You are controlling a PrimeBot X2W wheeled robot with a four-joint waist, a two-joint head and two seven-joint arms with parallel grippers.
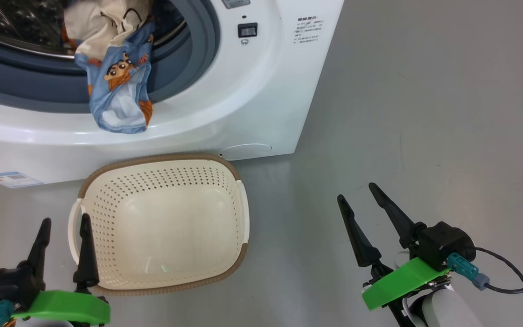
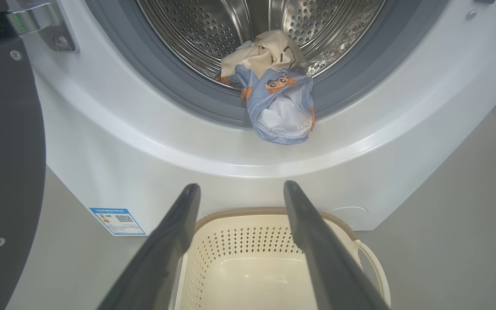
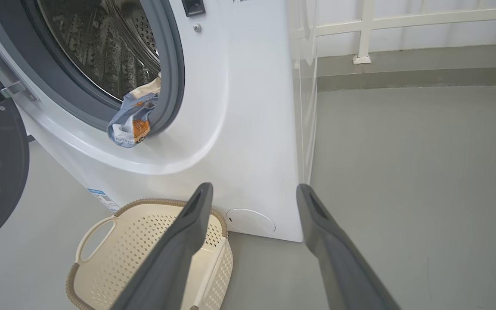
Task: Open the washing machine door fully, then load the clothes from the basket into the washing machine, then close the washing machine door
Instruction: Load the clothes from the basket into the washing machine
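At the mouth of the washing machine (image 1: pixel 261 91), the clothes (image 1: pixel 116 77) lie half in the drum (image 2: pixel 196 26), drooping over the rubber ring (image 2: pixel 166 86). The basket (image 1: pixel 161 159) below is empty, and the washing machine door (image 2: pixel 2 150) stands wide. Unloading seems to be the job: the next move calls for pulling the overhang out into the basket. The left gripper (image 1: pixel 65 222) and right gripper (image 1: pixel 357 191) are spread and hold nothing.

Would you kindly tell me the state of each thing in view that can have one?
washing machine door: swung open.
clothes: bunched at the mouth of the drum, blue one hanging over the rubber ring.
basket: upright, empty.
left hand: open, holding nothing.
right hand: open, holding nothing.
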